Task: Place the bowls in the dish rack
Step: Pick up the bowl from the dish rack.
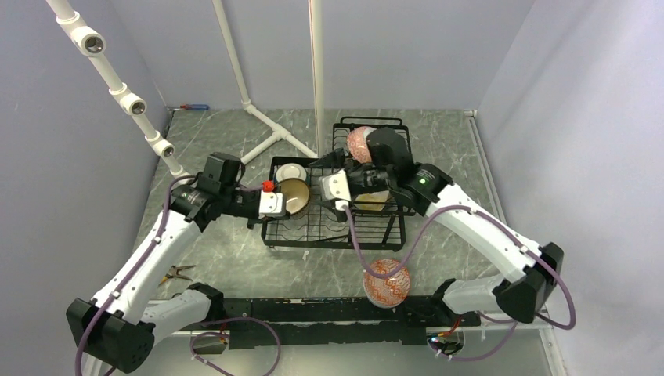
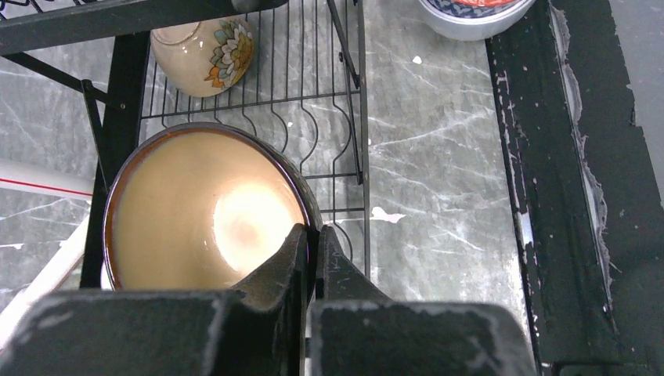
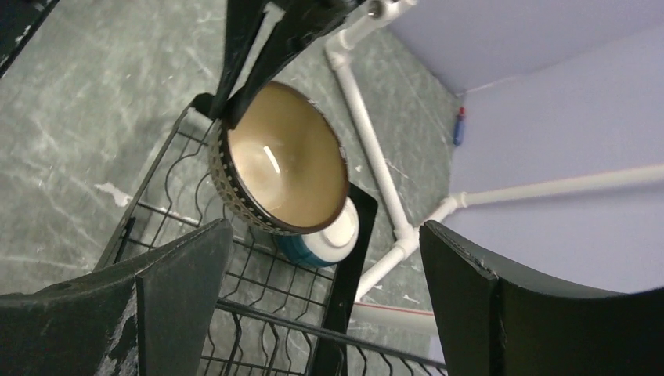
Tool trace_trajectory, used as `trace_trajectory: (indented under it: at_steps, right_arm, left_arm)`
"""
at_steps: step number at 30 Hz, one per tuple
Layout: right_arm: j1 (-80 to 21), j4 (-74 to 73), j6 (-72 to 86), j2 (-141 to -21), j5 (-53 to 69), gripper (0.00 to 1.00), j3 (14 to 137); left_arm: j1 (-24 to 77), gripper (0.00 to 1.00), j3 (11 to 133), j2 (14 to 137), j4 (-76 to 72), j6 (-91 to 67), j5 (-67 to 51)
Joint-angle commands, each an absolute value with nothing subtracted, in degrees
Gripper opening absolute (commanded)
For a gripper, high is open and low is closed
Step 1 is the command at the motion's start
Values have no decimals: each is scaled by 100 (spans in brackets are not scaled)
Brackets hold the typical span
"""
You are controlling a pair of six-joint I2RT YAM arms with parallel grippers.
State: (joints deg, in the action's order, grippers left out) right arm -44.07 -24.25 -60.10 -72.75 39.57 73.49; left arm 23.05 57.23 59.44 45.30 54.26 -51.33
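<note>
1 brown-rimmed bowl (image 2: 196,211), rim in left gripper (image 2: 313,236), at dish rack (image 2: 128,74) edge

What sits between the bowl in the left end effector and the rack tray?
Nothing visible. The left end effector holds the brown-rimmed cream ceramic bowl by its rim over the black wire dish rack; a teal-and-white bowl sits close beside it in the corner.
</note>
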Motion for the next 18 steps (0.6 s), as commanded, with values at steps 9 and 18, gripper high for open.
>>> trace_trajectory:
  at_steps: [9, 18]
  right_arm:
    - [-5449, -3839, -7649, -8707, 3170, 80, 8328]
    - [-5722, -3913, -7895, -9298, 2533, 41, 8487]
  left_arm:
    - [2287, 3, 6809, 6351, 5622, 6554, -5177]
    - [2285, 3, 7093, 6370, 5784, 6722, -5081]
